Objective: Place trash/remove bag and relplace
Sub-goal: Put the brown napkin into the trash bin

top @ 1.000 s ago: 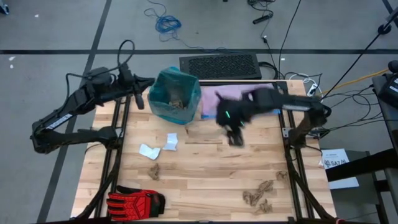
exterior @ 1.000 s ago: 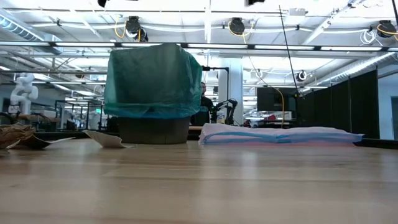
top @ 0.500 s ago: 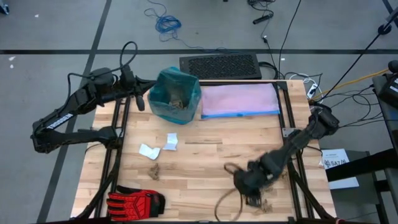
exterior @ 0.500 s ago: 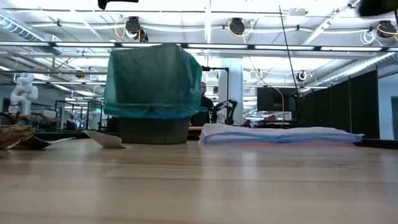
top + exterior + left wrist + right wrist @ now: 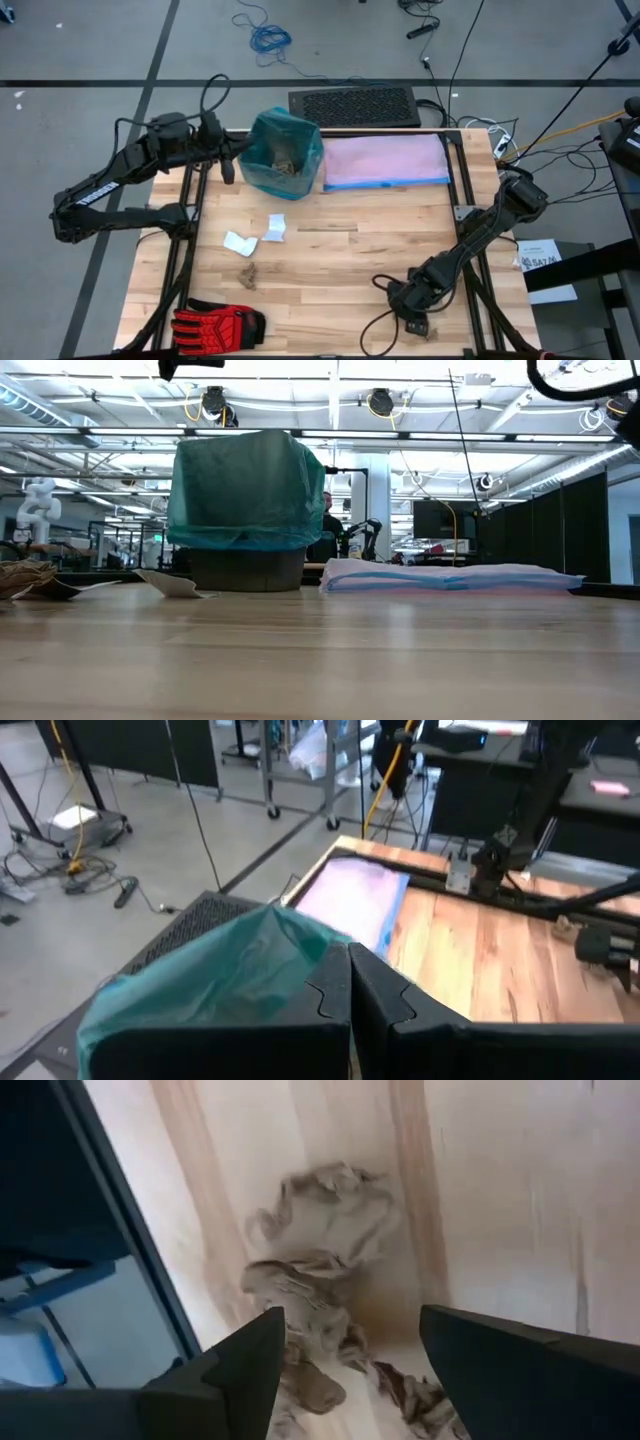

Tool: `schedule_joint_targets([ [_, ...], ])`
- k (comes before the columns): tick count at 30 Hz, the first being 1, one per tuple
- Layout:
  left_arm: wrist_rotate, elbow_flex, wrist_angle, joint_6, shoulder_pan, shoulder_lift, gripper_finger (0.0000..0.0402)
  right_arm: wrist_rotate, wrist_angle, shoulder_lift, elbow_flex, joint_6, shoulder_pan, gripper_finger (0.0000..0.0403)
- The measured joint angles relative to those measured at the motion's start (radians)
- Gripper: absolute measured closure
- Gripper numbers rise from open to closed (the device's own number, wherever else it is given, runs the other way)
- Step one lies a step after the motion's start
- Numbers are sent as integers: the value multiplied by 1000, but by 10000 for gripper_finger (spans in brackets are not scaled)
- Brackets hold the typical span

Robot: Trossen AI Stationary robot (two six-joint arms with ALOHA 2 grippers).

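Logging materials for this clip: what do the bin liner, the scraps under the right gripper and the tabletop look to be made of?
Bin liner: thin teal plastic, translucent, slightly glossy, loosely draped. Scraps under the open right gripper: tan-brown crumpled paper, matte, creased, probably kraft paper. Tabletop: pale wood planks with visible grain, apparently a smooth finish.

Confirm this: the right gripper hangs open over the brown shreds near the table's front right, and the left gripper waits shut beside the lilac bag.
One detail is wrong. In the high view the left gripper, shut, waits beside the teal-lined bin, not the lilac bag. The rest holds: the right gripper is open over the brown shreds, as the right wrist view shows.
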State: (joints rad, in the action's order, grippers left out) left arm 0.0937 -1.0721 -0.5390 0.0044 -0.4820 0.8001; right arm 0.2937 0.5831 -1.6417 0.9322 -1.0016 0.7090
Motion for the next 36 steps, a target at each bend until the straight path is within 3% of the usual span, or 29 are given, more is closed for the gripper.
schedule_joint_targets([
  [6, -1, 0, -7, 0, 0, 0, 402, 1, -13, 0, -7, 34, 0, 231],
  [12, -6, 0, -1, 0, 0, 0, 402, 2, -42, 0, -7, 120, -28, 384],
  [16, -6, 0, -1, 0, 0, 0, 402, -14, -14, 1, 21, 206, -114, 398],
  [20, -12, 0, 25, 0, 0, 0, 402, -97, 72, 35, 113, 362, -221, 401],
  [26, -16, 0, 52, 0, 0, 0, 402, -355, 159, 138, 320, 660, -408, 402],
  [30, -16, 0, 52, 0, 0, 0, 402, -544, 90, 159, 460, 900, -523, 402],
  [36, -16, 0, 51, 8, 0, 0, 402, -575, -215, 150, 518, 1193, -702, 403],
])
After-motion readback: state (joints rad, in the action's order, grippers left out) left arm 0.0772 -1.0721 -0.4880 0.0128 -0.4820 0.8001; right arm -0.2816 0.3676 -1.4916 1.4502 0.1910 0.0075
